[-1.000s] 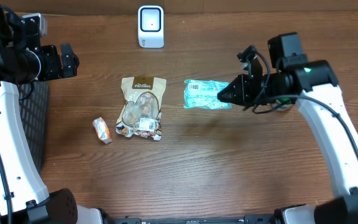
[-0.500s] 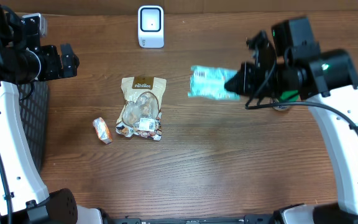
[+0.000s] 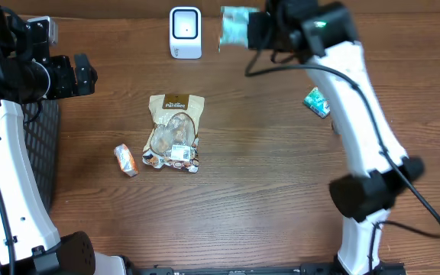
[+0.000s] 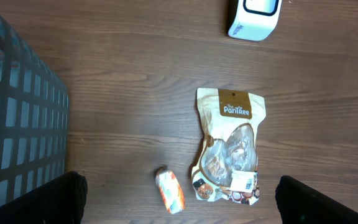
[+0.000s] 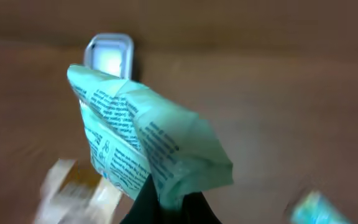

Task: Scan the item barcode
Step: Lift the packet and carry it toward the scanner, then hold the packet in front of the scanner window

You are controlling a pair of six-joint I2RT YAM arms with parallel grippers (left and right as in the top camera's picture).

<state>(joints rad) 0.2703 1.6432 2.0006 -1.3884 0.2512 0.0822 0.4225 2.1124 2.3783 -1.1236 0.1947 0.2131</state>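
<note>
The item, a light-green packet (image 3: 234, 23) with dark print, hangs in the air at the table's far edge, just right of the white scanner (image 3: 185, 32). My right gripper (image 3: 255, 27) is shut on its lower edge. In the right wrist view the packet (image 5: 142, 143) rises from the dark fingers (image 5: 149, 208), with the scanner (image 5: 109, 56) behind it and to the left. The view is blurred and I cannot make out a barcode. My left gripper (image 3: 82, 74) stays high at the left, open, with nothing between its fingers (image 4: 55, 199).
A brown snack pouch (image 3: 176, 131) lies mid-table with a small orange packet (image 3: 125, 160) to its lower left. A small teal packet (image 3: 317, 101) lies at the right. A grey plastic basket (image 3: 44, 145) stands along the left edge.
The right arm has lifted the green packet from mid-table and swung it back and left, up beside the scanner. The teal packet it had covered now shows. The left arm has not moved.
</note>
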